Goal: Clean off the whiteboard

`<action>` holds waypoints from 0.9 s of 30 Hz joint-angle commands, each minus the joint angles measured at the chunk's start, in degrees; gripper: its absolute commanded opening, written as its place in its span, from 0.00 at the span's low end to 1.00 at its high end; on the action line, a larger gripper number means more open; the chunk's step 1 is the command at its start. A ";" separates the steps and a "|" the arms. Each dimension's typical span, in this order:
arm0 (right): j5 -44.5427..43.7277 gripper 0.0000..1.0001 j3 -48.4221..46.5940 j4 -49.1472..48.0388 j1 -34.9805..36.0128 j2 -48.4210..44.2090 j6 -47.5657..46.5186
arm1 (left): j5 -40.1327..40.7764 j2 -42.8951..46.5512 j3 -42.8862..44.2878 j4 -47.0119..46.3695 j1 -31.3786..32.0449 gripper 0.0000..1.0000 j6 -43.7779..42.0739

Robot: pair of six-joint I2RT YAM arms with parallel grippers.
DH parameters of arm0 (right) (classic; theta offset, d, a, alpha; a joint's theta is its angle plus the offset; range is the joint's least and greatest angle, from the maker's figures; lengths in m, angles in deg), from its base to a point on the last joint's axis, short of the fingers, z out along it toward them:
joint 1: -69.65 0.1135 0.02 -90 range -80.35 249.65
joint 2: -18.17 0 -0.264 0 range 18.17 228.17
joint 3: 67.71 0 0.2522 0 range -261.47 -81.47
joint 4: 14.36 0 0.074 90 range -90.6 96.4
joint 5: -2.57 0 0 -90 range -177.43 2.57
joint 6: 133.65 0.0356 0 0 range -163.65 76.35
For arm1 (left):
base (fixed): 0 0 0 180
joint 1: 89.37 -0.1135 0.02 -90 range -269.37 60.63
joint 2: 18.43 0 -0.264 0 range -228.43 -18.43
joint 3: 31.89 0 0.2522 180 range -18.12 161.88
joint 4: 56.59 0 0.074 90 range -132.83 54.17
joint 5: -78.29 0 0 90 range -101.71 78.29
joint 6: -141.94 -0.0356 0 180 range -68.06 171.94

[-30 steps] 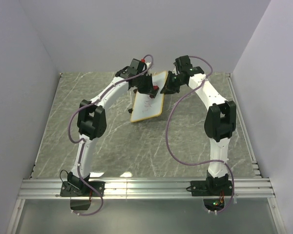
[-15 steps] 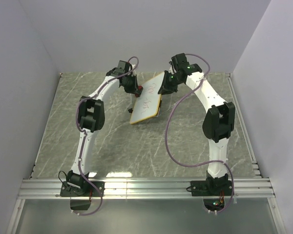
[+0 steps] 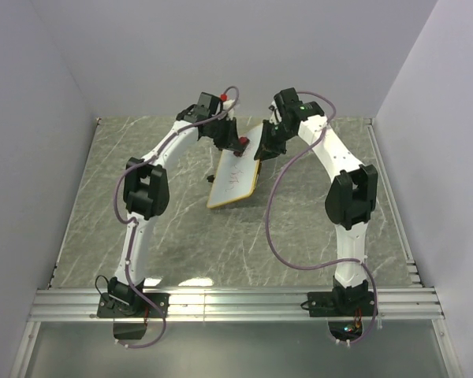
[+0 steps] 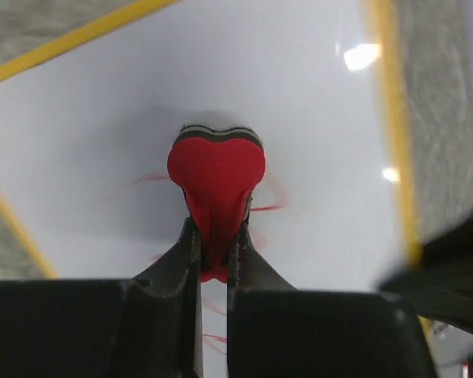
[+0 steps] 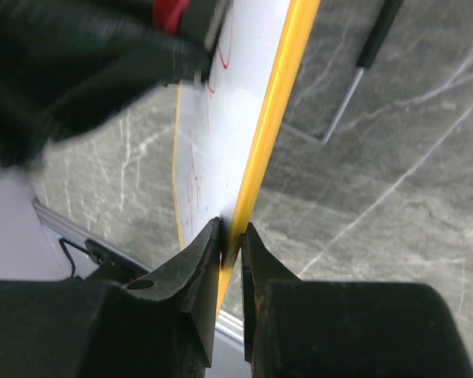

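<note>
The whiteboard (image 3: 235, 175), white with a yellow frame and faint red scribbles, stands tilted mid-table with its far end raised. My right gripper (image 3: 262, 150) is shut on its yellow right edge (image 5: 262, 165), fingers pinching the frame. My left gripper (image 3: 238, 143) is shut on the red-and-black eraser (image 4: 216, 169), which presses flat on the white board surface (image 4: 299, 102) over red marks. In the right wrist view the left gripper and a bit of red eraser (image 5: 170, 12) show at top left.
The grey marbled table (image 3: 176, 198) has a metal rail (image 3: 236, 303) along the near edge and white walls around. A black board foot or stand leg (image 5: 370, 47) lies on the table beside the board in the right wrist view.
The left gripper with the eraser swung left off the board, then came back onto its upper part. The right gripper shifted slightly left and the board tilted, its near end moving left.
</note>
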 commanded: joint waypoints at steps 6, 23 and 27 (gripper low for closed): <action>2.47 0.00 1.36 1.25 5.72 -2.49 -4.97 | -5.78 7.00 -5.59 2.83 6.72 0.00 -3.20; 1.15 0.00 1.19 1.51 7.04 -2.40 -4.53 | 11.03 -6.53 0.10 8.55 -0.75 0.00 2.16; -0.43 0.00 0.04 3.00 8.09 -1.88 -5.94 | 8.75 -3.20 -0.94 6.44 1.18 0.00 0.84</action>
